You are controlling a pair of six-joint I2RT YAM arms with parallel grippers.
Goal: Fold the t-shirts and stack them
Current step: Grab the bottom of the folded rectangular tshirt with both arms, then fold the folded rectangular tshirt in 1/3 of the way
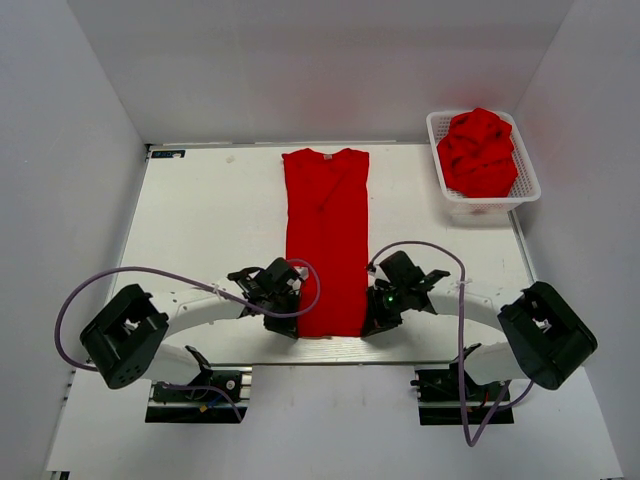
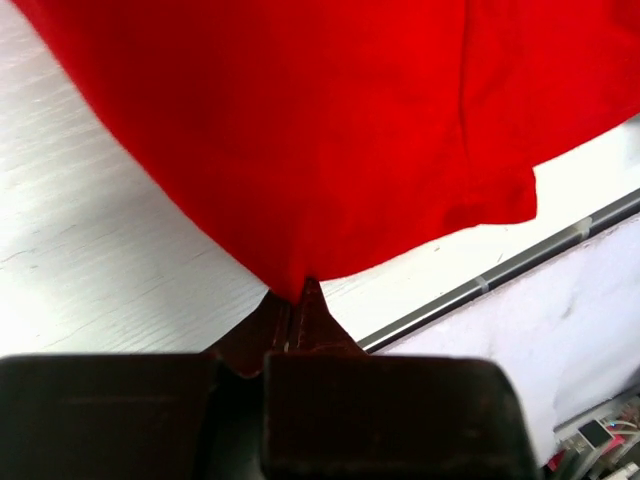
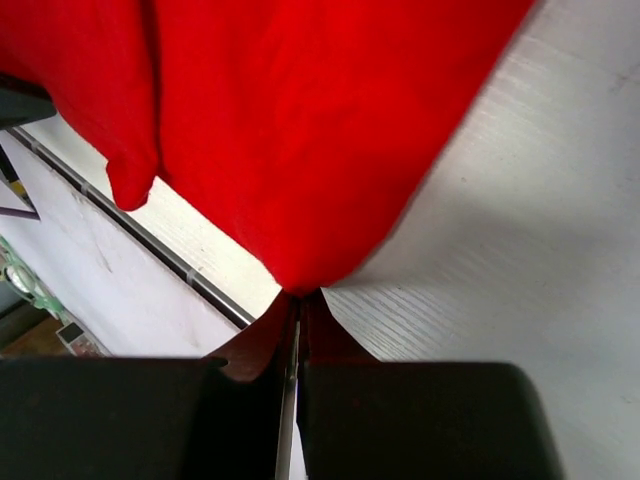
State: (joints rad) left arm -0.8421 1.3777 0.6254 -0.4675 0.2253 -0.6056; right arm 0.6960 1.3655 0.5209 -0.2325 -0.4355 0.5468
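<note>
A red t-shirt point(image 1: 326, 240) lies on the white table as a long narrow strip, its sides folded in and its collar at the far end. My left gripper point(image 1: 287, 322) is shut on the shirt's near left hem corner; the cloth point(image 2: 330, 140) rises from the pinched fingertips point(image 2: 296, 296). My right gripper point(image 1: 372, 322) is shut on the near right hem corner, with the cloth point(image 3: 300, 130) fanning out from the fingertips point(image 3: 302, 296). Both corners are held just off the table near its front edge.
A white basket point(image 1: 447, 185) at the far right holds a heap of crumpled red t-shirts point(image 1: 479, 152). The table's metal front rail point(image 2: 520, 262) runs just in front of the hem. White walls enclose the table on three sides.
</note>
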